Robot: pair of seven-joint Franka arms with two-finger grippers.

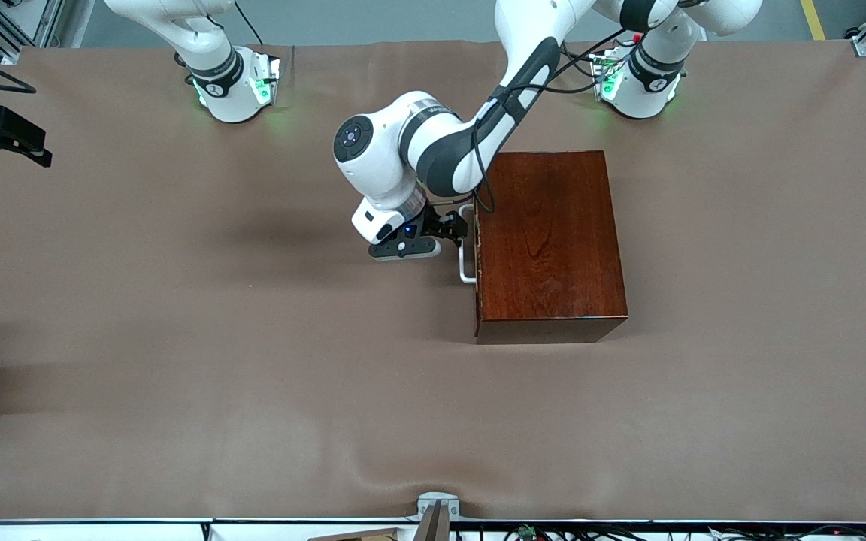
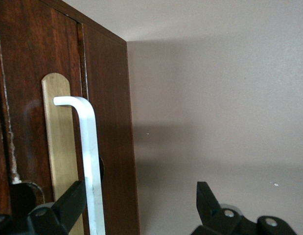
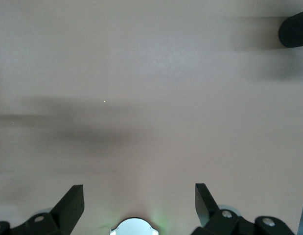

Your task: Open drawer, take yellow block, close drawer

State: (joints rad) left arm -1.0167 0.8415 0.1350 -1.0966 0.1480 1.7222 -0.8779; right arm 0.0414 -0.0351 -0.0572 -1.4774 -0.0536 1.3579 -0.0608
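The dark mahogany box [image 1: 546,233] stands on the table toward the left arm's end. Its drawer [image 2: 24,98] is shut, with the front flush with the box and facing the right arm's end. The white loop handle [image 1: 465,267] stands out from a brass plate [image 2: 56,137]. My left gripper [image 1: 454,225] is open at the drawer front. In the left wrist view the handle [image 2: 90,147] lies between the gripper's [image 2: 140,198] fingers, close to one finger [image 2: 73,200]. My right gripper [image 3: 139,196] is open and empty, high over bare table; that arm waits. The yellow block is hidden.
The brown cloth [image 1: 252,338] covers the whole table. A black camera mount [image 1: 4,135] juts in at the right arm's end. A metal bracket [image 1: 437,511] sits at the table edge nearest the front camera. The right arm's base [image 1: 234,86] stands at the top.
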